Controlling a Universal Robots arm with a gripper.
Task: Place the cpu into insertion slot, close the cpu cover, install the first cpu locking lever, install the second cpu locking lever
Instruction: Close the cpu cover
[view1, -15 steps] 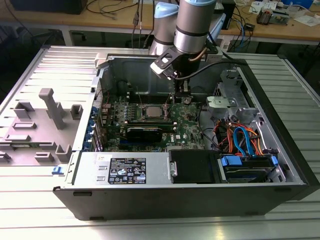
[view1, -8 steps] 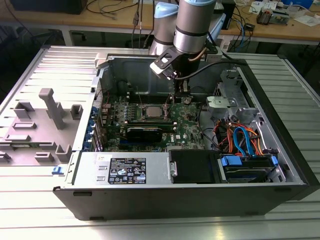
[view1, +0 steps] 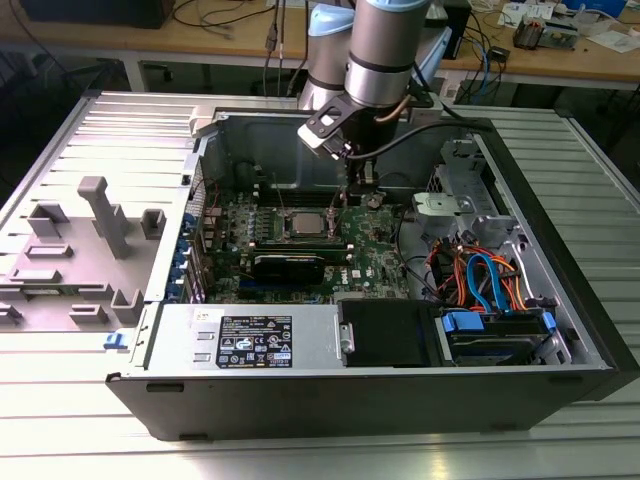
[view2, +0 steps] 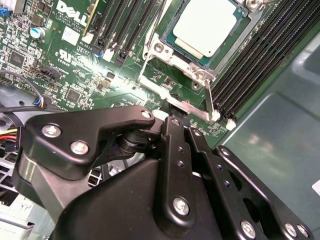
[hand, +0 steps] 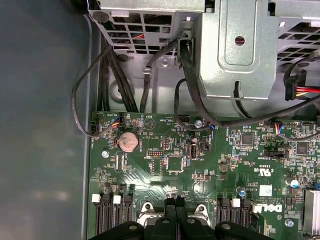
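1. presently the black two-fingered gripper (hand: 175, 201) hangs low over the green printed motherboard (hand: 165, 165) inside the open black computer case (view1: 400, 395), at the edge of the socket area.
2. its fingers (hand: 170, 215) are pressed together in both wirst views, and i cannot tell whether anything thin is pinched between them.
3. the small flat square cpu with its dull silver-grey top (view2: 210, 25) lies flat in the square dark insertion slot (view2: 221, 56).
4. the thin silver metal cpu cover (view2: 197, 74) stands open beside the chip, which lies uncovered.
5. a thin silver wire lever (view2: 209, 99) runs along the socket's side, just beside the fingertips in the second wrist view; whether the tips touch it i cannot tell.
6. long narrow black memory slots (view2: 265, 55) flank the socket.
7. a round silver coin battery (hand: 128, 142) sits on the board, well apart from the fingers.
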